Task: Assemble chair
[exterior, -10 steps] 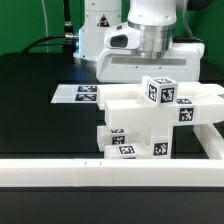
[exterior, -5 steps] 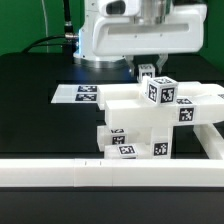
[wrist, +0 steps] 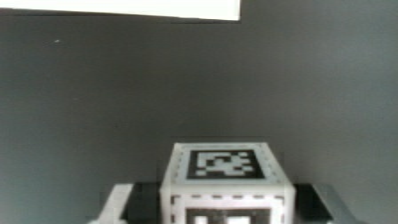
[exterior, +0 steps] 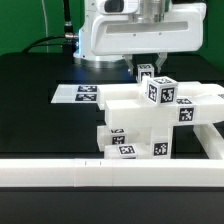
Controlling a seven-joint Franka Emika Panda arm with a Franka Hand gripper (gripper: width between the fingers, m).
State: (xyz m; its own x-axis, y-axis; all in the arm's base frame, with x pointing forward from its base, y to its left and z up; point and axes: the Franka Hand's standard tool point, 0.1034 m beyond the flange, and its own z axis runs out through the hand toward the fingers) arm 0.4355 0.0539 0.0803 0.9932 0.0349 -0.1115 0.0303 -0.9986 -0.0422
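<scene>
The black table (exterior: pixel 35 110) filled the exterior frame, with the low white border rail (exterior: pixel 60 176) across the bottom and the marker board (exterior: pixel 80 93) at centre left. The partly built chair (exterior: pixel 150 125) stood at lower right against the rail. Behind it, at upper centre, the gripper (exterior: pixel 147 68) was clamped on a small tagged chair piece (wrist: pixel 224 170).

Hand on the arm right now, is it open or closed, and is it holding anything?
Hand: closed on a small white tagged chair piece, held behind the partly built chair.
</scene>
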